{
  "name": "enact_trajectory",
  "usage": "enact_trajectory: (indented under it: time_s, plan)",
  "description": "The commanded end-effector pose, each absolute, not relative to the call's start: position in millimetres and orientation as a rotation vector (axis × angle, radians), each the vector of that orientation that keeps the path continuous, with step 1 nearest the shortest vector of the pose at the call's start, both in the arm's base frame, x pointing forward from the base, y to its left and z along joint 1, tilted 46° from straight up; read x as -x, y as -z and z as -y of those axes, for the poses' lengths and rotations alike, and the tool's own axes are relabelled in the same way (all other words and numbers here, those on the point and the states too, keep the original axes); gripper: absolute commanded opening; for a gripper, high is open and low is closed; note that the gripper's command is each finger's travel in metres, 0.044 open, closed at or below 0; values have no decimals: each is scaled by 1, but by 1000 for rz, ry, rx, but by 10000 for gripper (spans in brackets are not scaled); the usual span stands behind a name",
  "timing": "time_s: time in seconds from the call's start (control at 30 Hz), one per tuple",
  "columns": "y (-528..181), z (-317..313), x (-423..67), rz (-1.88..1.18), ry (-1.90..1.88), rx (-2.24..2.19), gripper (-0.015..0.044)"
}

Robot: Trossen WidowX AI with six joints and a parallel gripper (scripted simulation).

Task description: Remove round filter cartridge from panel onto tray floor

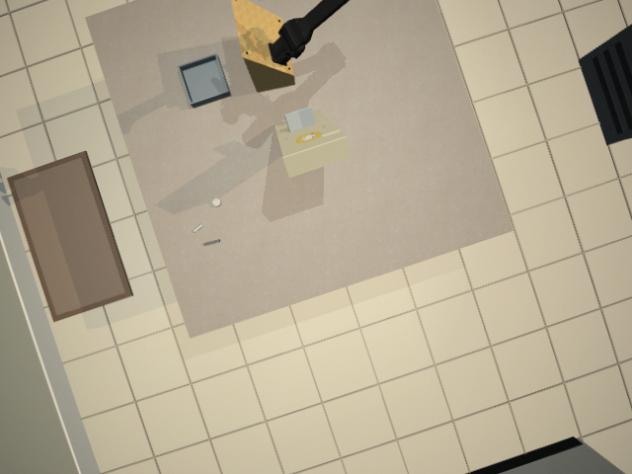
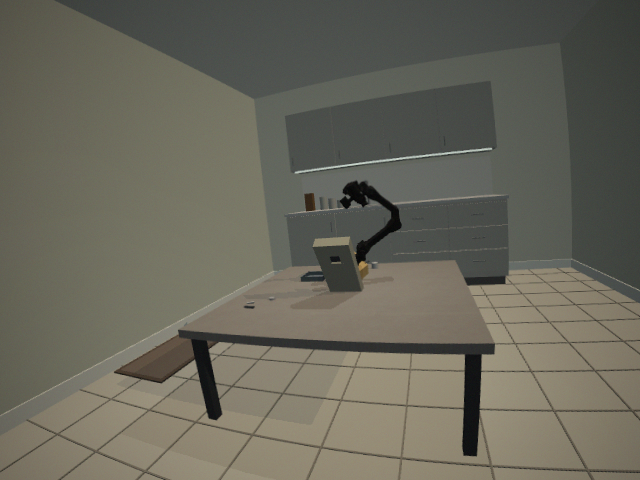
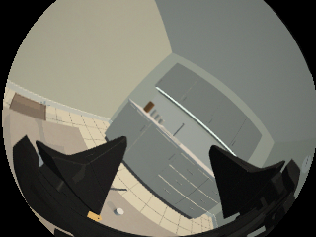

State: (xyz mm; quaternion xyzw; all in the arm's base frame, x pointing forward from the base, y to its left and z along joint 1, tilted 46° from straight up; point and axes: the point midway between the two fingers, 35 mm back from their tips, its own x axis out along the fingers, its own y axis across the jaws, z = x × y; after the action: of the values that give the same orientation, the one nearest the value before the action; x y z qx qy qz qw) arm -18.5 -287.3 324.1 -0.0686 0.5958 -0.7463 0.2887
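Note:
The beige service panel box (image 1: 319, 153) (image 2: 338, 266) stands tilted near the table's middle. The round filter cartridge (image 1: 307, 136) sits in its face as a pale disc with a yellow ring; the exterior camera sees only the panel's back. The blue-grey square tray (image 1: 203, 80) (image 2: 311, 276) lies on the table to the panel's left and looks empty. My gripper (image 1: 280, 53) (image 2: 345, 200) (image 3: 170, 146) is open and empty. It is raised high above the table, away from the panel and tray. In the wrist view it points at the wall and cabinets.
The arm stands on a yellow wooden wedge base (image 1: 258, 36) (image 2: 363, 268) beside the tray. A grey flap (image 1: 299, 119) stands on the panel above the cartridge. A white disc (image 1: 216, 202), a pale pin (image 1: 197, 227) and a dark bar (image 1: 211, 242) lie near the table's left part.

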Motion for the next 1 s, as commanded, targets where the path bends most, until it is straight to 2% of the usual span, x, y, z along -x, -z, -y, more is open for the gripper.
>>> enact_trajectory:
  time_s: [0.0,0.33,0.63,0.97]
  plan:
    - [-322,288,17,-1586,1982,174,374]
    - [-199,294,-71,-1311,1405,-305,114]
    - [-138,253,-169,-1046,843,-673,114]
    - [-137,176,-249,-750,192,-1005,114]
